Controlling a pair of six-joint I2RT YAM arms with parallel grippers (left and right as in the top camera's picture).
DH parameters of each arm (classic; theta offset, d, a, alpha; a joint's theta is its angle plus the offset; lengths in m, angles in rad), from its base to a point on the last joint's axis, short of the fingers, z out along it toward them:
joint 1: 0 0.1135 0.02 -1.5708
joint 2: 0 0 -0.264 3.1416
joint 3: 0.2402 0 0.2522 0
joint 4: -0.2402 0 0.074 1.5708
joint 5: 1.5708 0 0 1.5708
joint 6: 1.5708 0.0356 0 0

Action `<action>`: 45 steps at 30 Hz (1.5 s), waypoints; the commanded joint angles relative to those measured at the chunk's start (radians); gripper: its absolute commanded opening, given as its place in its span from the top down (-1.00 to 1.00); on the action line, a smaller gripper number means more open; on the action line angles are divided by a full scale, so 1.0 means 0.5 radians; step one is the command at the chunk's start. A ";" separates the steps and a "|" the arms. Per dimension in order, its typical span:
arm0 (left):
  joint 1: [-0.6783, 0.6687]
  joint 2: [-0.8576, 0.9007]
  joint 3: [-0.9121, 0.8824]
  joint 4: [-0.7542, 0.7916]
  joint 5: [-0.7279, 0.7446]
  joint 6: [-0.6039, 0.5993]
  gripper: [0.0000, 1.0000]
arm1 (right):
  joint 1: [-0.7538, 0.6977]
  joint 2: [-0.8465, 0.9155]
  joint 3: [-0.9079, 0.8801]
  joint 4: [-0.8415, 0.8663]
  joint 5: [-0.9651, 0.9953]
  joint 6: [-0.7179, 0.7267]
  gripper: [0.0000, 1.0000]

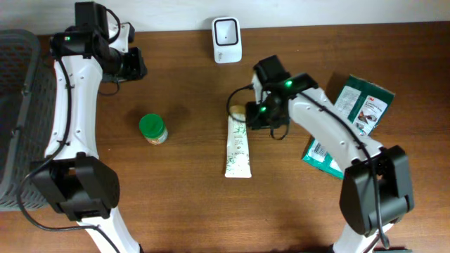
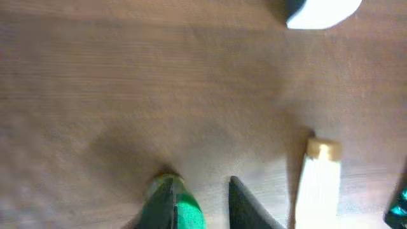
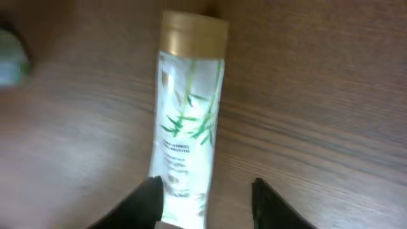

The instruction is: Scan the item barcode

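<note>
A white tube (image 1: 238, 151) with a tan cap lies flat mid-table, and the white barcode scanner (image 1: 226, 39) stands at the back edge. My right gripper (image 1: 259, 117) hovers by the tube's cap end. In the right wrist view the right gripper (image 3: 206, 191) is open, the tube (image 3: 187, 121) lying under its left finger (image 3: 147, 200) and touching neither finger. My left gripper (image 1: 133, 65) is at the back left, away from the tube. In the left wrist view the left gripper (image 2: 200, 200) stands slightly open over bare wood, holding nothing.
A green-lidded jar (image 1: 152, 128) stands left of the tube and shows behind my left finger (image 2: 187, 213). A green packet lies at the right. A dark mesh basket (image 1: 17, 105) fills the left edge.
</note>
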 commanded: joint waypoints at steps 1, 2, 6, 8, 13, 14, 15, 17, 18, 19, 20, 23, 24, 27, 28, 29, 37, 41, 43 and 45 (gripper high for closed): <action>-0.189 0.123 0.000 -0.118 0.098 0.014 0.92 | -0.155 0.089 -0.069 0.047 -0.420 -0.014 0.08; -0.239 0.149 0.000 -0.124 0.097 0.014 0.97 | -0.156 0.105 -0.096 0.060 -0.470 -0.034 0.07; -0.423 0.291 0.000 -0.086 0.096 0.014 1.00 | -0.098 0.262 -0.253 0.262 -0.682 -0.031 -0.02; -0.459 0.334 -0.001 -0.060 0.096 0.014 1.00 | -0.049 0.317 -0.282 0.365 -0.680 -0.010 -0.12; -0.462 0.361 -0.001 0.005 0.092 0.014 0.99 | 0.033 0.433 -0.369 0.689 -0.604 0.260 -0.09; -0.462 0.361 -0.001 0.015 0.088 0.014 0.96 | 0.032 0.458 -0.371 0.701 -0.584 0.293 0.24; -0.462 0.361 -0.001 0.019 0.088 0.014 0.95 | 0.030 0.458 -0.371 0.710 -0.582 0.295 0.47; -0.460 0.361 -0.001 0.022 0.084 0.014 0.91 | 0.031 0.439 -0.369 0.748 -0.584 0.285 0.69; -0.461 0.361 -0.001 0.024 0.079 0.014 0.90 | 0.031 0.433 -0.369 0.756 -0.584 0.273 0.78; -0.461 0.361 -0.001 0.029 0.079 0.014 0.90 | 0.031 0.414 -0.365 0.763 -0.602 0.225 0.91; -0.461 0.361 -0.001 0.040 0.080 0.014 0.88 | 0.031 0.361 -0.354 0.767 -0.622 0.117 0.91; -0.456 0.361 -0.001 0.041 0.065 0.014 0.86 | 0.019 0.193 -0.291 0.632 -0.516 0.053 0.91; -0.456 0.361 -0.001 0.043 0.065 0.014 0.85 | 0.019 0.114 -0.233 0.493 -0.340 0.016 0.91; -0.456 0.361 -0.001 0.059 0.065 0.014 0.83 | 0.098 0.014 -0.051 0.093 0.453 0.011 0.91; -0.454 0.361 -0.001 0.066 0.065 0.014 0.83 | 0.173 0.023 0.029 -0.066 0.909 0.010 0.92; -0.452 0.361 -0.001 0.070 0.065 0.014 0.83 | 0.233 0.034 0.037 -0.116 1.247 0.011 0.92; -0.452 0.361 -0.001 0.074 0.064 0.014 0.72 | 0.346 0.336 0.037 -0.074 1.714 -0.014 0.92; -0.452 0.361 -0.001 0.072 0.066 0.014 0.62 | 0.375 0.336 0.037 -0.027 1.421 -0.096 0.72; -0.452 0.361 -0.001 0.072 0.065 0.014 0.59 | 0.414 0.336 0.037 -0.026 1.244 -0.095 0.50; -0.452 0.361 -0.001 0.072 0.065 0.014 0.56 | 0.472 0.336 0.037 -0.018 1.055 -0.091 0.42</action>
